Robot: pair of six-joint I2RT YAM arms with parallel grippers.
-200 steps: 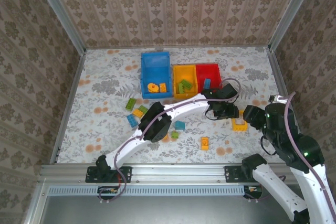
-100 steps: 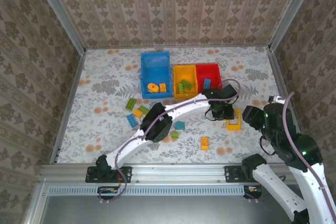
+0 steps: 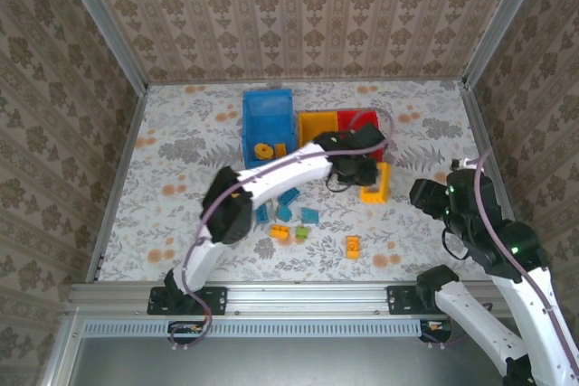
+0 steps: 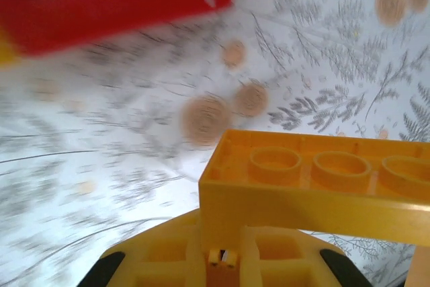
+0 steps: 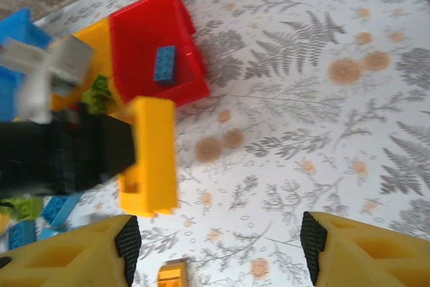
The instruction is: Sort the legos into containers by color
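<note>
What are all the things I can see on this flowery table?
Large blue plastic bin: one, blue, back of table; two orange bricks inside.
Small yellow-orange plastic bin: one, right of it; green brick inside.
Small red plastic bin: one, rightmost; blue brick inside.
Loose plastic bricks: about seven, blue, orange, green, mid-table.
Long yellow plastic brick: one, yellow, near red bin.
Left gripper: one, shut on that brick.
Right gripper: one, yellow fingers, open.

Top external: you look down from high at the near edge, over the whole table.
Left wrist: right up against the yellow brick, tabletop beyond (blurred).
Right wrist: you hover mid-height, facing down and forward.
Shared: red bin, same brick.
</note>
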